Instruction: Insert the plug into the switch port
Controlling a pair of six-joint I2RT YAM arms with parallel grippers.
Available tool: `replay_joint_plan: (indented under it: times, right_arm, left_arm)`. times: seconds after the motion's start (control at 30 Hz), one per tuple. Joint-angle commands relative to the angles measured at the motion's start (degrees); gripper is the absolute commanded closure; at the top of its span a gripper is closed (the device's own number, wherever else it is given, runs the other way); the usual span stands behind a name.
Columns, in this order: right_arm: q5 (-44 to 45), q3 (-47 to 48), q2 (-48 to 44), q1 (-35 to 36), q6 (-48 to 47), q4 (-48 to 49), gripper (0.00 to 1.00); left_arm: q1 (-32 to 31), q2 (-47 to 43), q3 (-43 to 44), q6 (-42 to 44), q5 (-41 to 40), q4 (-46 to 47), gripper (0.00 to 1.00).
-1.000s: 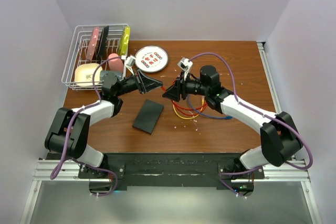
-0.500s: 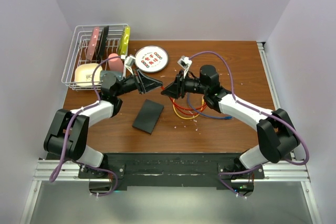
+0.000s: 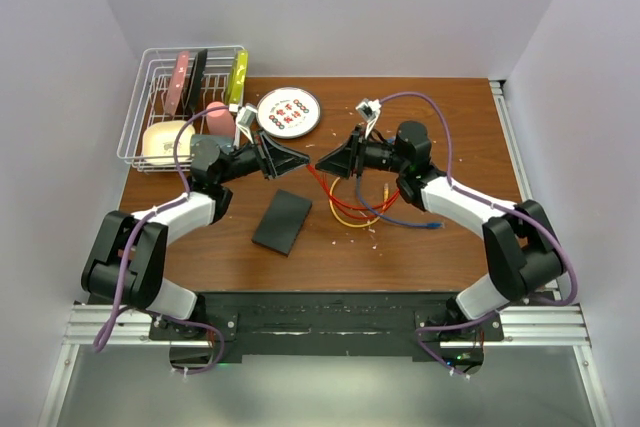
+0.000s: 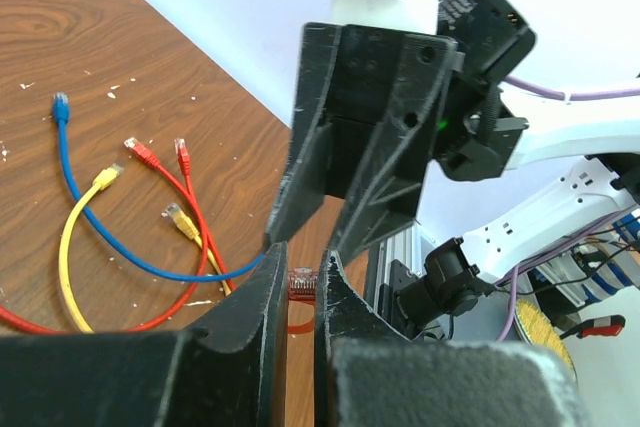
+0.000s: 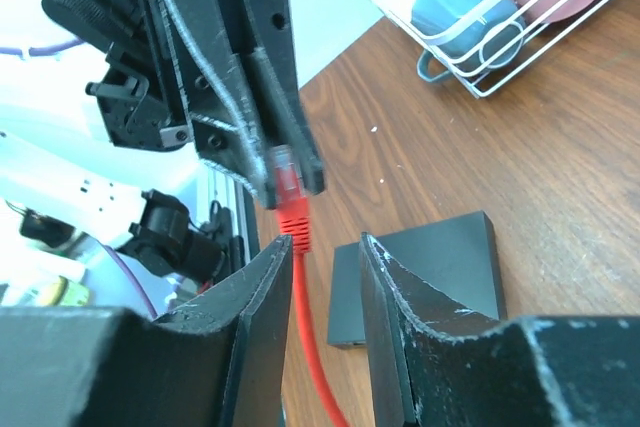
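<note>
one switch (image 3: 282,222) lies flat on the wooden table (image 3: 420,257), on the near side of the two grippers, and neither touches it. the left gripper (image 4: 302,265) pinches one red plug (image 5: 287,179) between its tips. the plug's red cable (image 5: 305,347) hangs down just in front of the right gripper (image 5: 325,247), whose fingers stand narrowly apart and grip nothing. the two grippers meet almost tip to tip above the table. five loose ends lie on the wood right of the switch: two red ends (image 4: 137,152), two yellow ends (image 4: 108,176) and one blue end (image 4: 61,104). one round white plate (image 3: 310,107) sits behind the grippers. one wire dish rack (image 3: 140,77) holding cups fills the far left corner.
</note>
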Motion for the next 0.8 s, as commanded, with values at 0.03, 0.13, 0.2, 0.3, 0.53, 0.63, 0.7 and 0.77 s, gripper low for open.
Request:
replay_joint_plan:
  times: [0.03, 0.13, 0.2, 0.3, 0.53, 0.63, 0.7, 0.77]
  right_arm:
    - [-5.23, -0.62, 1.42, 0.15, 6.26, 9.78, 0.61]
    - [-6.20, -0.79, 1.86, 0.07, 7.58, 11.36, 0.57]
    - [-6.28, -0.80, 1.77, 0.15, 7.76, 11.37, 0.53]
    - [-6.37, -0.97, 2.04, 0.24, 8.20, 11.80, 0.52]
    - [-6.72, -1.32, 4.14, 0.24, 10.65, 15.22, 0.53]
    - [-6.72, -1.32, 4.93, 0.33, 11.27, 15.94, 0.53]
    - [-6.72, -1.24, 5.29, 0.24, 11.62, 16.46, 0.53]
    - [-6.64, -0.97, 5.90, 0.33, 12.24, 16.81, 0.53]
  left_arm:
    - [-0.21, -1.74, 0.35, 1.12, 1.01, 2.12, 1.00]
    - [-0.21, -1.65, 0.35, 1.12, 0.93, 2.04, 1.00]
    - [-0.21, -1.56, 0.35, 1.12, 0.84, 1.95, 1.00]
    - [-0.21, -1.48, 0.43, 1.20, 0.75, 2.04, 1.00]
    - [-0.30, -1.48, 0.43, 1.03, 0.92, 1.95, 1.00]
    - [-0.21, -1.74, 0.43, 1.29, 1.01, 1.69, 1.00]
    - [-0.21, -1.83, 0.43, 1.29, 1.01, 1.51, 1.00]
    - [-0.30, -2.00, 0.52, 1.38, 0.93, 1.51, 1.00]
